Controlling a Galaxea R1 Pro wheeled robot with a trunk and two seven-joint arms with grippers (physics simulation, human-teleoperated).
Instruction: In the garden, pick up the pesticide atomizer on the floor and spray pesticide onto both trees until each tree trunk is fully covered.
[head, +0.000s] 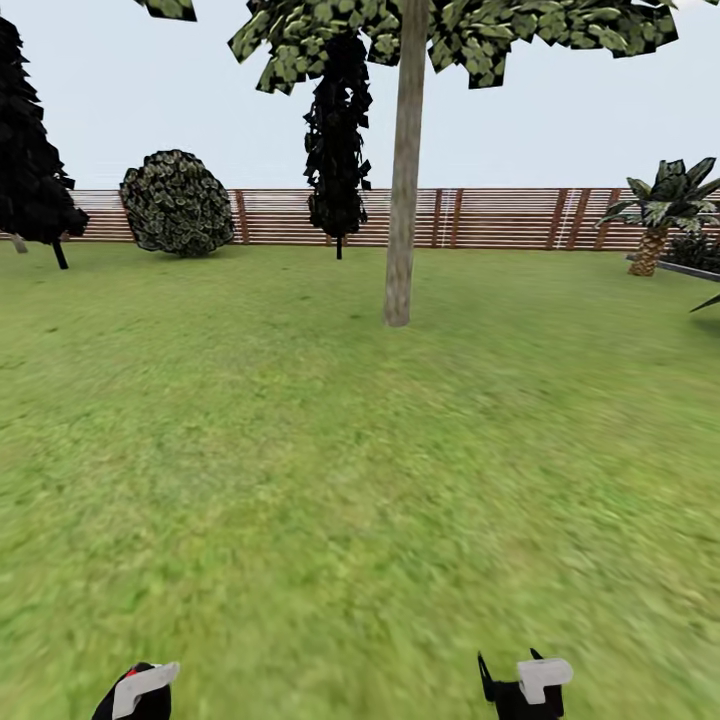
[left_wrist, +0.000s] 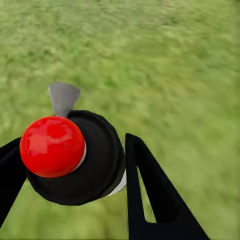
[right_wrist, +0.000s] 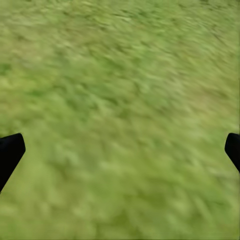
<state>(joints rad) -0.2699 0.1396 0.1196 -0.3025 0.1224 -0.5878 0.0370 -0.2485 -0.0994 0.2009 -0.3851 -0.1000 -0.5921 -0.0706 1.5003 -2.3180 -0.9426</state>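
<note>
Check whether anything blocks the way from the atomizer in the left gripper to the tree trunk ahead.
Nothing visible does. The left gripper holds the atomizer low over the grass, and open lawn runs straight up to the tree trunk. The black cone tree and round bush stand farther back by the fence.

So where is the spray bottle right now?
The atomizer sits between the left gripper fingers in the left wrist view, red cap showing, above the grass.
</note>
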